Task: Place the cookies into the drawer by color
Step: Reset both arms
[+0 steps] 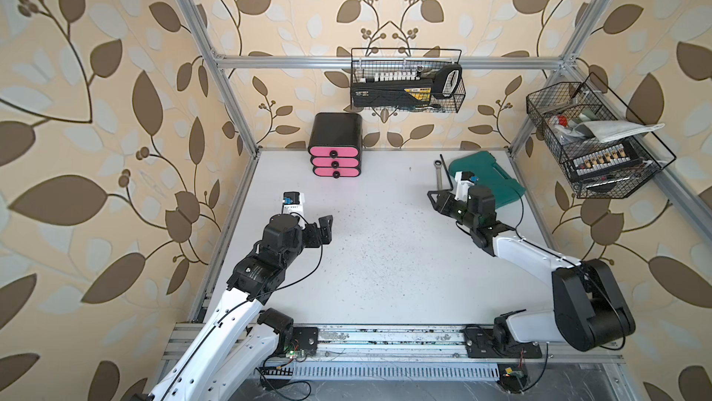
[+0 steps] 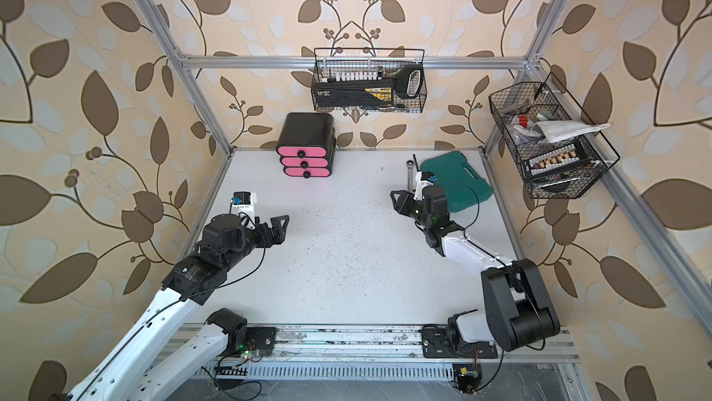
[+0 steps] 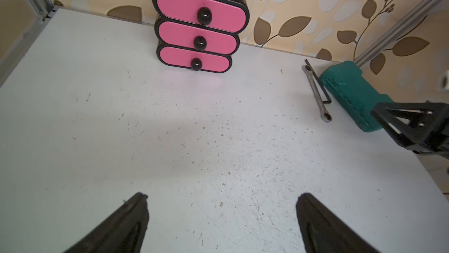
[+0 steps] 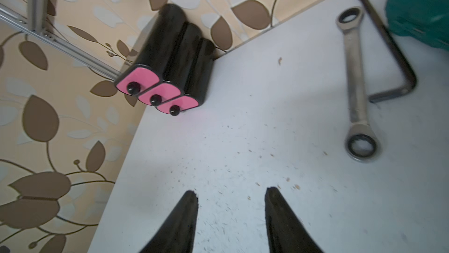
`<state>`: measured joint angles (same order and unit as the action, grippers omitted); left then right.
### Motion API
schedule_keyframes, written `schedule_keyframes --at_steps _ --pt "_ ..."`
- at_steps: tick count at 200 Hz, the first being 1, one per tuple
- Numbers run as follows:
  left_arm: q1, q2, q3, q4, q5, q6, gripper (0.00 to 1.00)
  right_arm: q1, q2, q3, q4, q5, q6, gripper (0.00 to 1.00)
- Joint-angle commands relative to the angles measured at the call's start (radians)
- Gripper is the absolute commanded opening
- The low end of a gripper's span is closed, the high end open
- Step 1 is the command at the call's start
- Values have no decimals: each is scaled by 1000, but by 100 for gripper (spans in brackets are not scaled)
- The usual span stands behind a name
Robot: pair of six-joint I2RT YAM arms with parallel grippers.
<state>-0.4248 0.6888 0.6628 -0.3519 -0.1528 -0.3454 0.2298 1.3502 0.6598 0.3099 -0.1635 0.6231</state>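
Drawer (image 1: 335,147): glossy black rounded cabinet, pink fronts.

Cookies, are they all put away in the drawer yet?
No cookies show on the table. All three fronts of the drawer are shut, so sorting looks done, though the inside is hidden. The left gripper and right gripper are open and empty. Nothing seems left to do.
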Motion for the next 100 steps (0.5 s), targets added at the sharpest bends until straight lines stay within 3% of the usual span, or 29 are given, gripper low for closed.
schedule_keyframes --at_steps 1,32,48,78,100 --pt "5 -8 -98 276 -177 174 98 -7 -83 -46 -191 175 -137 54" --pt "17 89 -240 549 -332 398 98 -18 -229 -87 -235 390 -205 67" --pt "68 154 -290 647 -361 413 98 -24 -298 -130 -207 532 -225 76" --pt "215 233 -351 767 -257 367 98 -35 -390 -272 -23 723 -331 91" --pt "305 297 -355 806 -175 340 98 -41 -381 -419 277 766 -454 95"
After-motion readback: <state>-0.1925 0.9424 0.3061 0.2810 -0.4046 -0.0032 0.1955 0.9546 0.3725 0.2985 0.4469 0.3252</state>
